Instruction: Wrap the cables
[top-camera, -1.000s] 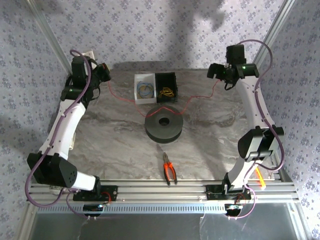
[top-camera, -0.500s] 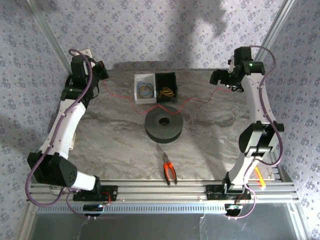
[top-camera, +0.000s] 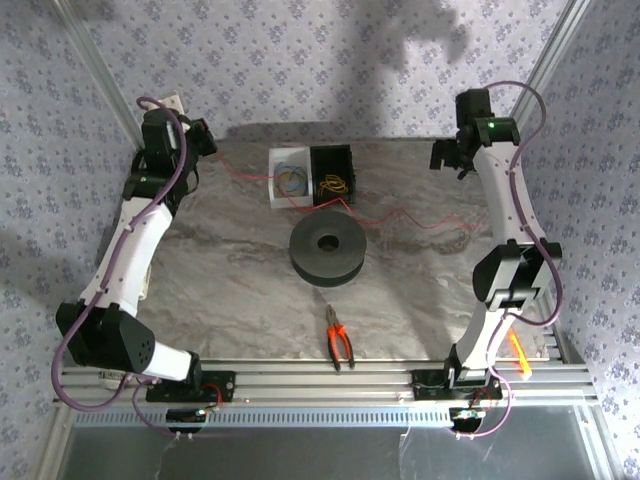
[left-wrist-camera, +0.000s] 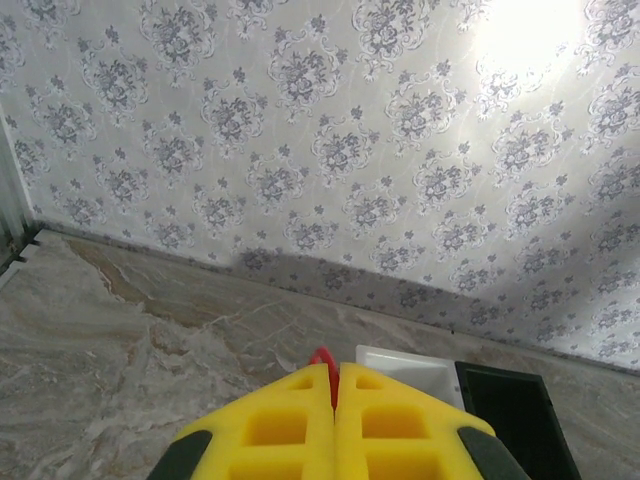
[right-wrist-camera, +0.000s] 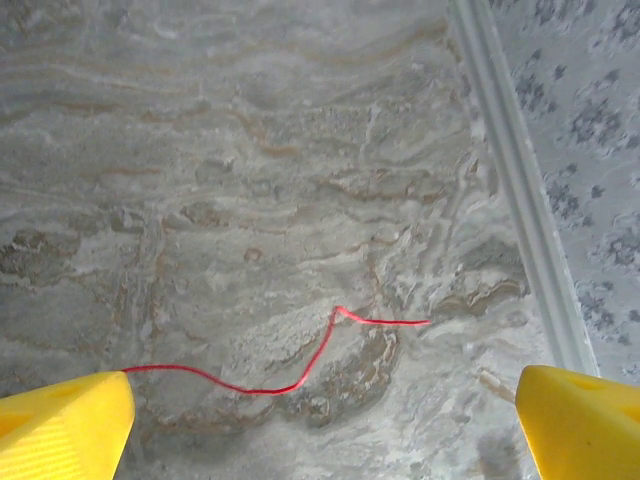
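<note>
Grey damask wallpaper closes in a bench (top-camera: 230, 260) with a marbled, grey-brown veined top. The red cable (top-camera: 400, 215) is a single thin, limp strand. It runs from the far left corner, past the front of two small boxes and behind a black round spool (top-camera: 327, 248), to a loose end on the right of the bench.

The left gripper (top-camera: 207, 142) pinches the near end. In its wrist view the blocky yellow fingers (left-wrist-camera: 270, 425) are pressed together with a red tip (left-wrist-camera: 322, 360) poking out between them. The right gripper (top-camera: 445, 155) is spread wide, and the cable's wavy free end (right-wrist-camera: 300, 380) lies flat on the stone beneath it.

A second ago the strand ran up to the right gripper. It has since dropped onto the bench, and that gripper has moved slightly to the right and down.

The white box (top-camera: 289, 178) holds a blue-and-yellow coil, and the black box (top-camera: 333, 175) holds yellow wires (top-camera: 335, 184). Orange-handled pliers (top-camera: 338, 340) lie near the front rail.
</note>
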